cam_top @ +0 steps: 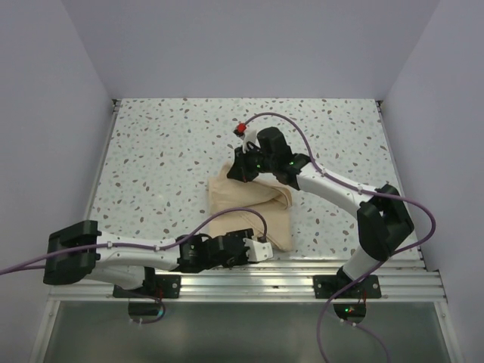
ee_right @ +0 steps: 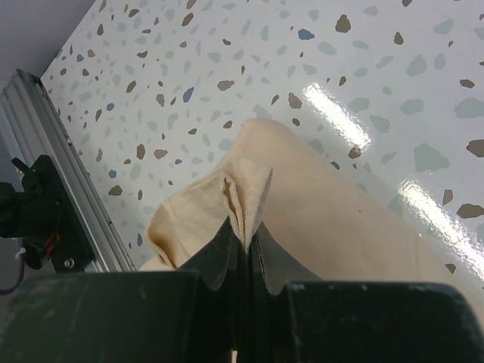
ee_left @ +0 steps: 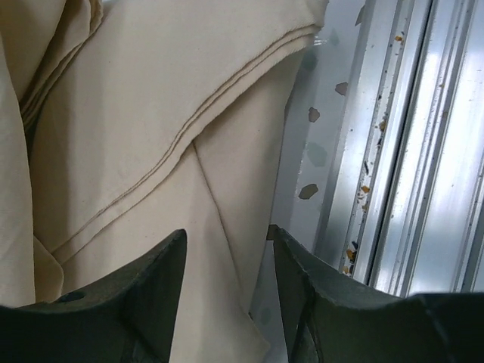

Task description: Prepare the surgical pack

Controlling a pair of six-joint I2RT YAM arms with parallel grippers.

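Pinching beige cloth [ee_right: 344,223], right hand [ee_right: 246,236], left hand [ee_left: 227,253] spread

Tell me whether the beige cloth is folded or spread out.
Folded: the cloth lies bunched in overlapping layers, one corner pinched by the right gripper.

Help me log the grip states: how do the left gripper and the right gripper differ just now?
The left gripper has its jaws apart, clamping nothing; the right gripper has its jaws shut on a pinched fold of the beige cloth. The left gripper sits at the cloth's near edge, by the metal rail; the right gripper is at its far edge. Both are at the same cloth.
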